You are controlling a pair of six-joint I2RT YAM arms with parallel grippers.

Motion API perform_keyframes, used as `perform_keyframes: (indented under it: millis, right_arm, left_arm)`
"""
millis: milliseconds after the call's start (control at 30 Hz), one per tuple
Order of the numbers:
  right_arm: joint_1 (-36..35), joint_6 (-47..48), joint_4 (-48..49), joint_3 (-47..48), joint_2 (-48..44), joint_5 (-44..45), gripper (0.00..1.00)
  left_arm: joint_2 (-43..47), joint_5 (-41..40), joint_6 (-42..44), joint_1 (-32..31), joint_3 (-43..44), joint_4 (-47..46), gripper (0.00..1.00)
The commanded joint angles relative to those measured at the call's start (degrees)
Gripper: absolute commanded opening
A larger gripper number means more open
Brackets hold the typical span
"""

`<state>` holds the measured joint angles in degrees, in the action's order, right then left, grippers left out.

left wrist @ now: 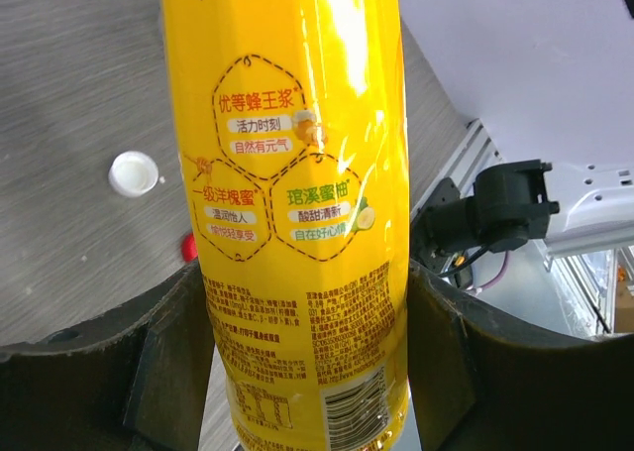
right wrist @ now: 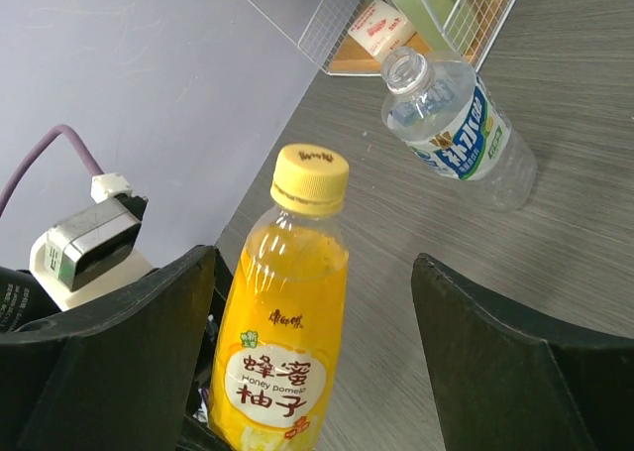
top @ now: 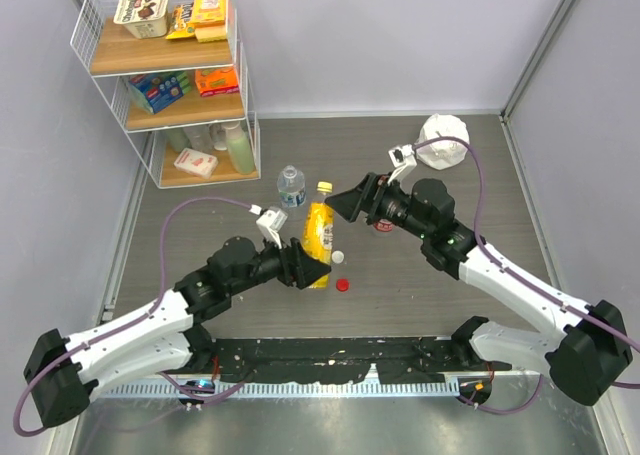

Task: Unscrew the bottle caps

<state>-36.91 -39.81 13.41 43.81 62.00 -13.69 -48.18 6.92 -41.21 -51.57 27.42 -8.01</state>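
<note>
1. Yellow bottle (top: 320, 237): mid-bench, long axis running 6 to 12 o'clock in the top view. Its yellow cap (top: 324, 188) is on at the 12 o'clock end.
2. Left pincer (top: 305, 268): clamped on the bottle's lower body, one finger on each flank. It serves as the steadying hold.
3. Right pincer (top: 338, 205): spread wide, holding nothing. It is the nearer arm to the yellow cap, which sits just beside its tips at about 11 o'clock. In the right wrist view the cap lies ahead of the fingers and about centred, not between them.
4. Judgement: closing on the cap calls for a short advance along that line, then a twist about the bottle's long axis.
5. Room: the blue-label bottle (top: 291, 185), uncapped, stands near the cap at 9 o'clock, the tightest side. The 3 o'clock side is taken by the right arm.
6. Loose items: white cap (top: 338, 257) and red cap (top: 343, 284) lie on the bench (top: 420, 315) at 3 o'clock of the left pincer, apart from the bottle.
</note>
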Motion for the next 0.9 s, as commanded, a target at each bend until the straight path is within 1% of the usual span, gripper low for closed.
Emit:
perform_keyframes:
  millis: [0,33,133,267,433,500,567,633,733,800,833,867]
  right_arm:
    - [0.08,0.61,0.22,3.99,2.16,-1.77,0.84]
    - [0.08,0.61,0.04,4.35,3.12,-2.56,0.84]
    - [0.08,-0.17,-0.84,6.19,5.23,-3.62,0.84]
    - [-0.53,-2.02,-1.02,8.04,8.40,-5.55,0.84]
    - [-2.73,-3.60,0.21,9.54,12.18,-8.19,0.84]
    - [-3.43,-4.39,1.26,9.62,13.23,-8.54,0.81]
    - [-3.87,-4.83,1.79,9.89,14.11,-8.98,0.76]
    - [-4.05,-4.84,1.80,9.98,14.73,-9.33,0.68]
    - [-4.14,-5.10,1.71,9.71,15.26,-9.51,0.63]
    - [-4.05,-5.36,2.32,9.45,15.43,-9.86,0.53]
    - [-4.14,-5.89,2.76,9.10,15.35,-10.30,0.36]
    - [-4.23,-6.15,3.72,8.84,15.09,-10.39,0.26]
  left_arm:
    - [4.75,-1.20,2.01,0.24,0.35,10.36,0.15]
    - [5.72,-1.03,2.10,0.24,0.18,12.65,0.14]
    - [8.45,-0.68,2.27,0.16,-0.09,16.35,0.06]
    - [11.00,-0.15,2.89,0.15,-0.61,19.26,0.00]
    - [12.24,1.17,2.63,0.07,-1.93,19.35,0.00]
    - [12.24,1.52,2.45,-0.11,-2.02,19.00,0.00]
    - [12.15,1.61,2.45,-0.20,-2.02,18.56,0.00]
    - [12.41,1.61,2.28,-0.37,-1.93,18.21,0.00]
    - [13.20,1.87,2.10,-0.55,-1.93,17.59,0.00]
    - [13.73,1.96,2.01,-0.55,-2.11,17.15,0.00]
    - [13.90,2.13,2.01,-0.55,-2.19,16.98,0.00]
    - [13.99,2.40,2.10,-0.55,-2.37,16.98,0.00]
